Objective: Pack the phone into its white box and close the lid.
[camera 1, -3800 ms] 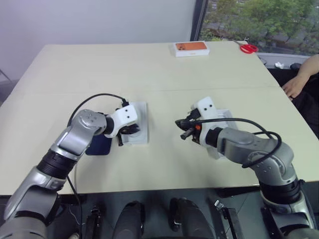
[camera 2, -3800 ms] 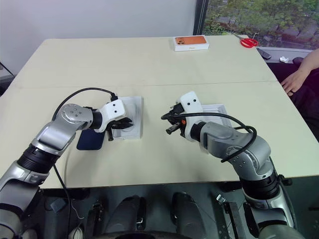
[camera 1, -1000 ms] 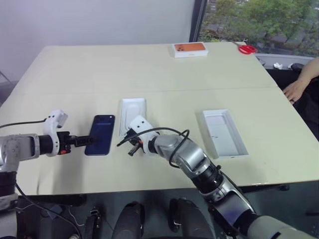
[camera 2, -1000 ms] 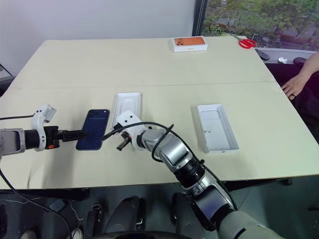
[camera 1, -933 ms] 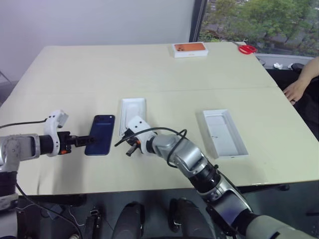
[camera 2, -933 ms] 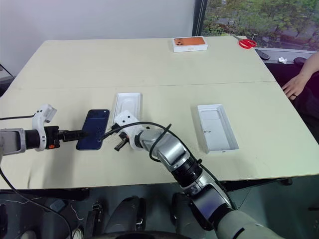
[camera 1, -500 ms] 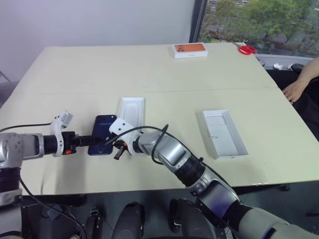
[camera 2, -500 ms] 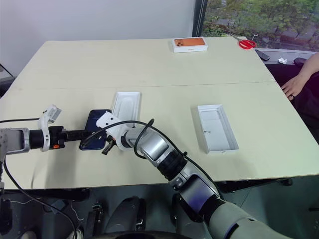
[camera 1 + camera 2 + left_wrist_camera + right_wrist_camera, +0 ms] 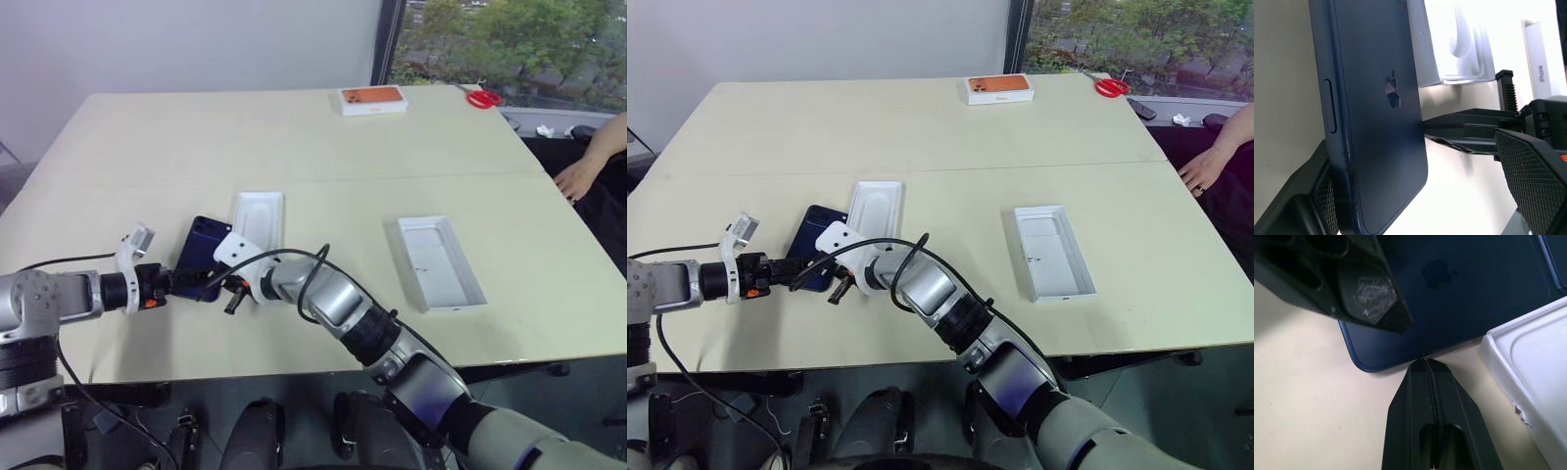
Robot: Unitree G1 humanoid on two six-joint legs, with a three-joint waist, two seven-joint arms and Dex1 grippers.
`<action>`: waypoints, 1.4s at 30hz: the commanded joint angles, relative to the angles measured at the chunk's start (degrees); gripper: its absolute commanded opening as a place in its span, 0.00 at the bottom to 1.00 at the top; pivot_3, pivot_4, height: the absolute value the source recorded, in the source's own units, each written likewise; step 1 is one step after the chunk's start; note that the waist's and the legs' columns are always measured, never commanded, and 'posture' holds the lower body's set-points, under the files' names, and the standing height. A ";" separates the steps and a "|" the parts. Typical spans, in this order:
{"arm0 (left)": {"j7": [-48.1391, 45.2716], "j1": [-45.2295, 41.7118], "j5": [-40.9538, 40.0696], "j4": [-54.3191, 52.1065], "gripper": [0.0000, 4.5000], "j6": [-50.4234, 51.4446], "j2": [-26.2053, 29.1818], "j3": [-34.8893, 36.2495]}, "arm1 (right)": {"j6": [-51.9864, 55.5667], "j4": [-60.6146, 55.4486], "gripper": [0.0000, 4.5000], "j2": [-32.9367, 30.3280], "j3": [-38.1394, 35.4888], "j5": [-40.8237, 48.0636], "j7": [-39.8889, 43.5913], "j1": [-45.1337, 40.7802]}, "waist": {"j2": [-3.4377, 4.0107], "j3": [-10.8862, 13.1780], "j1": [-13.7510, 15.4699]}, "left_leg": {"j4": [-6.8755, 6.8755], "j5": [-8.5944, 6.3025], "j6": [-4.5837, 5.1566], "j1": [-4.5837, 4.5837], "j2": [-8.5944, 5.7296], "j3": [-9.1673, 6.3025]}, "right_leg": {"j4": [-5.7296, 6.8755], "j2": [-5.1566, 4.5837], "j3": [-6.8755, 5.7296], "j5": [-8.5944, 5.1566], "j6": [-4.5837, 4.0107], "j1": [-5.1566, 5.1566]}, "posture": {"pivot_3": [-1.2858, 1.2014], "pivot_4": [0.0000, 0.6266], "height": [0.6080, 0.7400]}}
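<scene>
Packing not yet begun, by the look of it. The phone (image 9: 201, 257) lies out on the table (image 9: 294, 137), back up, its near end tipped up off the surface, just beside a white tray with an oval recess (image 9: 259, 218) (in the right wrist view the tray's rim almost meets the phone's edge). The left gripper (image 9: 179, 280) has its fingers spread wide, one below the phone's near end and one over it, not clamped. The right gripper (image 9: 836, 285), fingers pressed together, has its tip at the phone's long edge, seemingly bracing or prying it. A second white piece (image 9: 1051, 251), probably the white box, sits well apart on the robot's right, open and with nothing in it. Which white piece is the lid cannot be told for certain from here. Left to do: secure the phone, carry it over, seat it in the box, then fit the lid. A box with an orange picture (image 9: 373, 97) sits far back.
</scene>
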 commanded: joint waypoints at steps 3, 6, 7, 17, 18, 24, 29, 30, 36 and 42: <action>0.70 -0.68 -0.14 3.81 1.00 -0.23 0.47 0.16 | -1.00 -0.74 0.00 2.09 -0.18 -0.78 0.12 -0.25 | 0.00 0.00 0.01 | -0.02 0.00 0.00 0.00 -0.01 0.00 | 0.00 -0.04 -0.01 0.00 0.00 -0.02 | 0.52 0.24 1.00; 1.19 -1.47 -0.31 5.92 1.00 -0.35 0.49 1.21 | -1.06 -0.81 0.00 2.02 -0.23 -1.08 0.07 -0.15 | 0.00 0.00 0.01 | -0.03 0.01 -0.03 0.00 -0.04 -0.01 | 0.01 -0.08 -0.03 0.00 0.00 -0.02 | 0.52 0.24 1.00; 1.28 -1.61 -0.38 6.28 1.00 -0.37 0.48 1.23 | -1.08 -0.80 0.00 2.01 -0.30 -1.18 0.07 -0.13 | 0.00 0.00 -0.03 | -0.04 0.02 -0.03 0.00 -0.04 -0.01 | 0.01 -0.10 -0.03 0.00 0.00 -0.02 | 0.52 0.24 1.00; 3.62 -2.50 -1.45 9.18 0.37 -0.15 -0.40 4.11 | -1.17 -1.07 0.00 1.91 -0.39 -2.11 -0.28 0.08 | -0.02 0.01 -0.22 | -0.11 0.07 -0.13 -0.09 -0.05 0.00 | 0.01 -0.15 -0.03 0.00 -0.01 -0.17 | 0.52 0.24 1.00; 3.77 -2.61 -1.76 9.61 0.37 -0.20 -0.62 5.11 | -1.14 -1.14 0.00 1.89 -0.44 -2.15 -0.30 0.14 | -0.02 0.01 -0.23 | -0.12 0.07 -0.14 -0.10 -0.06 0.00 | 0.01 -0.16 -0.03 0.00 -0.01 -0.19 | 0.52 0.24 1.00; 4.56 -2.08 -3.01 10.14 0.37 0.60 -1.15 7.34 | -0.97 -1.89 0.00 1.57 -0.59 -2.32 -0.36 0.42 | -0.02 0.01 -0.28 | -0.17 0.09 -0.18 -0.12 -0.06 0.00 | 0.01 -0.19 -0.03 0.00 -0.01 -0.23 | 0.52 0.24 1.00; 4.99 -1.25 -3.78 9.46 0.01 1.13 -1.31 7.84 | -0.11 -4.13 0.00 0.69 -1.15 -2.69 -0.74 0.82 | -0.03 0.00 -0.30 | -0.26 0.15 -0.31 -0.11 -0.08 0.00 | 0.00 -0.27 -0.03 0.00 -0.02 -0.26 | 0.52 0.24 1.00; 5.16 -1.15 -4.06 9.43 0.01 1.22 -1.37 8.27 | 0.16 -4.93 0.00 0.31 -1.25 -2.84 -0.87 0.91 | -0.03 0.00 -0.30 | -0.32 0.18 -0.36 -0.11 -0.11 0.00 | 0.00 -0.30 -0.03 0.01 -0.03 -0.29 | 0.52 0.24 1.00; 4.79 -0.36 -6.45 10.09 0.01 1.63 -0.95 13.14 | 3.70 -11.13 0.00 -1.82 -2.97 -2.65 -0.81 1.67 | -0.08 -0.01 -0.41 | -0.77 0.46 -0.81 -0.10 -0.24 0.00 | -0.05 -0.42 -0.03 0.01 -0.03 -0.45 | 0.52 0.24 1.00; 6.36 -1.34 -8.91 9.49 0.01 2.15 -1.70 20.71 | 12.22 -25.54 0.00 -5.95 -6.93 0.70 0.51 4.58 | -0.22 0.03 -0.24 | -0.81 0.47 -0.82 -0.13 -0.24 -0.02 | -0.06 -0.41 -0.07 0.01 -0.03 -0.47 | 0.52 0.24 1.00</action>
